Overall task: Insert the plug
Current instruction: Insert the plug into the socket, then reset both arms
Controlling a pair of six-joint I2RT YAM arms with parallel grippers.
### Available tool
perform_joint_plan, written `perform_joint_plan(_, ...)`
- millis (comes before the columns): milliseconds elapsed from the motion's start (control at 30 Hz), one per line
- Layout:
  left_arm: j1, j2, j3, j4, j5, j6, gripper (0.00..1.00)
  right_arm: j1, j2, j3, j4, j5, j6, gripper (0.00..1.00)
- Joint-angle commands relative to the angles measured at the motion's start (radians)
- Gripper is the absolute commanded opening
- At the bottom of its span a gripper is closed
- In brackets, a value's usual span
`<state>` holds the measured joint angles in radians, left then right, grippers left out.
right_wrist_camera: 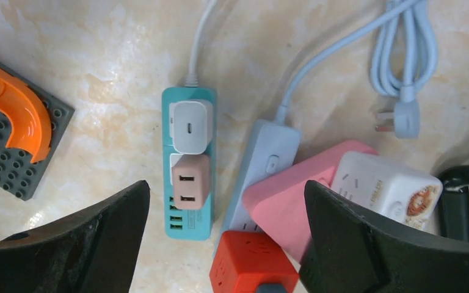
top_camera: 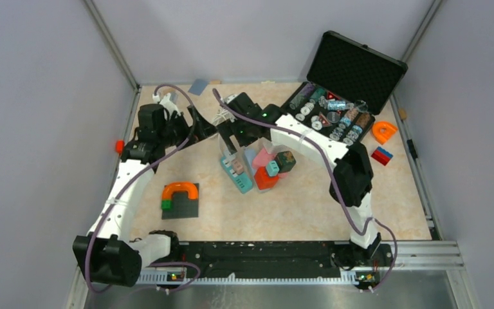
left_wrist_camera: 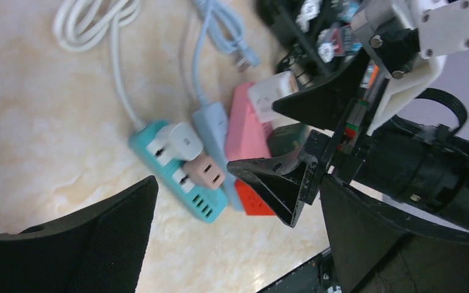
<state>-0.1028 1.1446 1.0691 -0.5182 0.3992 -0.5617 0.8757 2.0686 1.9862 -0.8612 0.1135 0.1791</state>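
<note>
Teal power strip (right_wrist_camera: 186, 229) holds white plug (right_wrist_camera: 189, 126) and pink plug (right_wrist_camera: 190, 181) — left end effector (left_wrist_camera: 238, 244), right end effector (right_wrist_camera: 226, 241) both spread.

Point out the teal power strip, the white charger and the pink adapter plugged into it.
teal power strip (right_wrist_camera: 187, 226), right wrist view, its USB-port end.
white charger (right_wrist_camera: 189, 126), right wrist view, middle of its top face.
pink adapter (right_wrist_camera: 189, 182), right wrist view, between its two ports.

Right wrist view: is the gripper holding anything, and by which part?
Nothing: the right gripper stands open over the teal power strip, clear of its plugged-in pink adapter.
</note>
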Motion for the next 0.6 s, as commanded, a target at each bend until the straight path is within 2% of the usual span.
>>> perform_joint_plan(0, 0.096, -0.024, -0.078, 0.162, -0.123, 0.057, 0.99, -0.153, -0.317, -0.182, 0.163, -0.003, 0.066, 0.93)
perform_joint_plan(100, 0.145, -0.079, -0.156, 0.294, -0.177, 0.087, 0.99, -0.274, -0.528, -0.536, 0.472, 0.028, 0.081, 0.93)
perform_joint_plan(233, 0.166, -0.17, -0.316, 0.499, -0.261, 0.168, 0.99, -0.39, -0.805, -1.049, 0.925, 0.212, 0.011, 0.94)
perform_joint_plan(333, 0.169, -0.223, -0.446, 0.652, -0.323, 0.246, 0.99, -0.447, -0.96, -1.316, 1.176, 0.335, -0.088, 0.94)
perform_joint_plan(367, 0.169, -0.232, -0.491, 0.698, -0.337, 0.273, 0.99, -0.478, -1.004, -1.374, 1.203, 0.336, -0.104, 0.94)
perform_joint_plan(500, 0.169, -0.243, -0.653, 0.827, -0.416, 0.363, 0.99, -0.607, -1.105, -1.503, 1.077, 0.351, -0.072, 0.94)
perform_joint_plan(567, 0.169, -0.228, -0.726, 0.923, -0.453, 0.399, 0.99, -0.643, -1.139, -1.583, 1.09, 0.361, -0.073, 0.94)
